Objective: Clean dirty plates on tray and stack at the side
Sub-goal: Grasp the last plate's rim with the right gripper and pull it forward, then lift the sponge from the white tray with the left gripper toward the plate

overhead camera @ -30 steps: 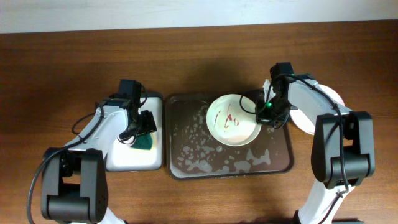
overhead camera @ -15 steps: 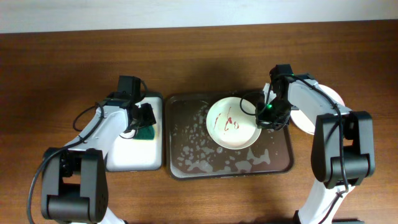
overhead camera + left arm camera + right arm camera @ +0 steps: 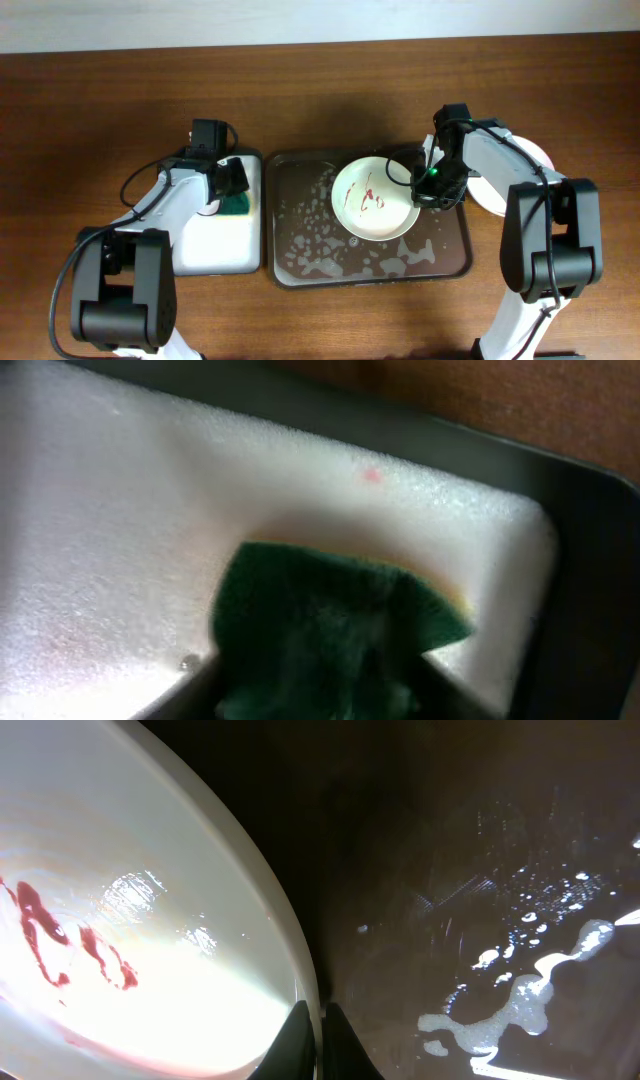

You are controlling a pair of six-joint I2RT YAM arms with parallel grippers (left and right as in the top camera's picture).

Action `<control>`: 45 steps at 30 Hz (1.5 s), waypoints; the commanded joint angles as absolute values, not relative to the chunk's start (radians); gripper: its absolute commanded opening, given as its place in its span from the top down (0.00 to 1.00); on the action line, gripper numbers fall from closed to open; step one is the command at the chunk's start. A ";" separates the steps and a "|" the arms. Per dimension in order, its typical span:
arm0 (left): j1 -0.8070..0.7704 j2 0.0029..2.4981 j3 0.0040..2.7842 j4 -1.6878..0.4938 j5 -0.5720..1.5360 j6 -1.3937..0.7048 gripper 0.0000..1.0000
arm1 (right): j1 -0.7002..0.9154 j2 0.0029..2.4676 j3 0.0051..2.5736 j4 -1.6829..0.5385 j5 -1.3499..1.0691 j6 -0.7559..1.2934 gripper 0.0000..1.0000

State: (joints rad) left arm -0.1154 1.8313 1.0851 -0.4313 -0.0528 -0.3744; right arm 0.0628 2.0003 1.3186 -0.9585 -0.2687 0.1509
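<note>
Robotics lab bench: 2 arms [image 3: 168, 197] at wooden table [image 3: 100, 90], white wall [image 3: 300, 20].

The left gripper [image 3: 234, 193] moves across the white tray [image 3: 205, 255], from around its middle toward the far right corner. It carries the green sponge [image 3: 237, 206] along between its fingers, so the sponge now lies close to that tray's far rim. The plate [image 3: 375, 200], pinched at its rim by the right gripper [image 3: 428, 187], shifts slightly toward the near side of the dark tray [image 3: 300, 250].
</note>
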 commanded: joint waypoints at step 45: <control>-0.109 1.769 1.182 -0.786 0.020 -0.298 0.57 | 0.074 2.022 1.319 -1.011 -0.258 0.150 0.96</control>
